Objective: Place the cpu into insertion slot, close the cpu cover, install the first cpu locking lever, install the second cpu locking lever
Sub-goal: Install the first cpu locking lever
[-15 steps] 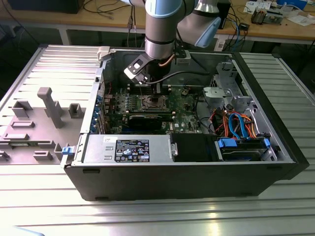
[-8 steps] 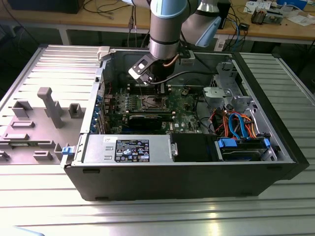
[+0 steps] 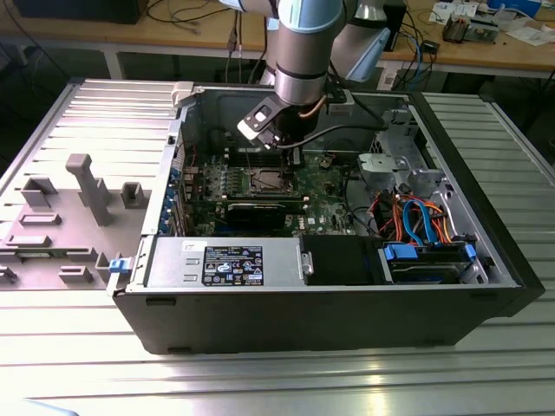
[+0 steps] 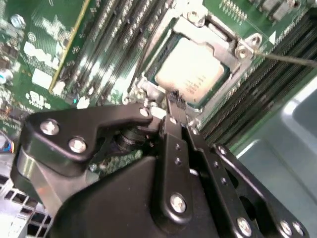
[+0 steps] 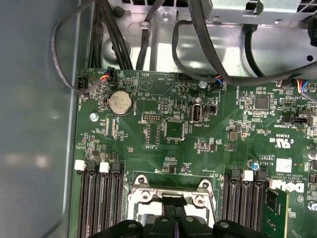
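Note:
In the second wrist view the cpu [image 4: 190, 69] lies flat in the insertion slot [image 4: 148, 91], its silver-grey top facing up. The cpu cover [image 4: 225, 47] is down over it, framing the chip. A thin metal locking lever [image 4: 290, 59] sticks out past the socket's corner. My gripper [image 4: 173, 99] is shut, with its black fingertips pressed together just over the socket's edge. The first wrist view shows the gripper [image 5: 173, 210] above the socket frame [image 5: 141, 196]. In the exterior view the gripper [image 3: 293, 160] hangs inside the case, beside the socket [image 3: 264, 180].
Long memory slots [image 5: 99, 198] flank the socket on both sides. A long black card [image 3: 260, 211] lies across the board in front of the socket. Black cables [image 5: 198, 29] run along the case wall. A drive cage with coloured cables [image 3: 416, 217] sits at the exterior view's right.

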Controlling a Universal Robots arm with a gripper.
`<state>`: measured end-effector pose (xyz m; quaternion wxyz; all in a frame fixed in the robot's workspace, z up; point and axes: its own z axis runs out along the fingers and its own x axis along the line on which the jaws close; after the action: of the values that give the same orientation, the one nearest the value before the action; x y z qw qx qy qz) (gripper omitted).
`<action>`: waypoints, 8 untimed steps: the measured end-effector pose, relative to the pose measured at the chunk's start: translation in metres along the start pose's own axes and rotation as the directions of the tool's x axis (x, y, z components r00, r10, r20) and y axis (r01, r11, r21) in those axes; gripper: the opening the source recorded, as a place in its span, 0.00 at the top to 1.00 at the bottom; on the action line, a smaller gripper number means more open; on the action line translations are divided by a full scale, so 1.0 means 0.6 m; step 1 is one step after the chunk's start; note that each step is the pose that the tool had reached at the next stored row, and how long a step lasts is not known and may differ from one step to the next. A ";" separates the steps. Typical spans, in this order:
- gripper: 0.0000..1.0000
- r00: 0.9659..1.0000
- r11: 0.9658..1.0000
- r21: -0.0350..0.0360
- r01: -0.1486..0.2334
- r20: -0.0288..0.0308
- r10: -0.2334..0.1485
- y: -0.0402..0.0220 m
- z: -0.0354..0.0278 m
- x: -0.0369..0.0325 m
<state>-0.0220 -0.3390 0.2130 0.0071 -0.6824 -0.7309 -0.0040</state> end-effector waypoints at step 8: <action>0.89 1.000 1.000 0.000 0.000 0.000 0.000 0.000 -0.079 0.001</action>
<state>-0.0220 -0.3391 0.2603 0.0071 -0.6824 -0.7309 -0.0040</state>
